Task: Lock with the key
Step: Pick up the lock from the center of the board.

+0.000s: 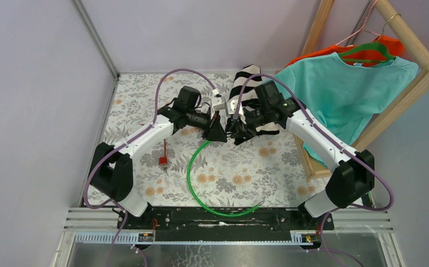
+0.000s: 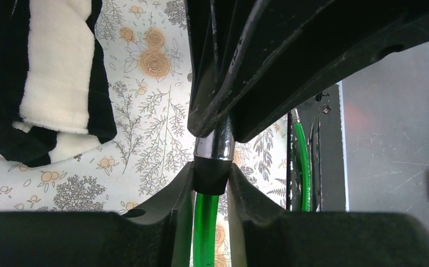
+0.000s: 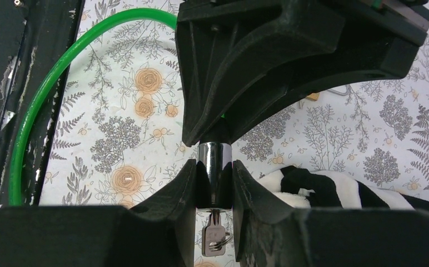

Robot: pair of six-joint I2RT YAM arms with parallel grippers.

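Note:
A green cable lock (image 1: 193, 178) loops over the floral tabletop, one end lifted between both grippers at the middle. My left gripper (image 1: 215, 132) is shut on the black collar (image 2: 211, 177) at the end of the green cable (image 2: 204, 228), just below the chrome lock cylinder (image 2: 215, 146). My right gripper (image 1: 235, 132) faces it and is shut on the chrome lock cylinder (image 3: 214, 164). A dark key (image 3: 214, 240) on a small ring sticks out of the cylinder's near end, between my right fingers (image 3: 184, 183). The join inside the cylinder is hidden by the grippers.
A black-and-white striped cloth (image 1: 248, 89) lies just behind the grippers and also shows in the left wrist view (image 2: 51, 72). A small red tag (image 1: 163, 160) lies to the left. A wooden rack (image 1: 407, 94) with a teal shirt (image 1: 340, 94) stands at the right.

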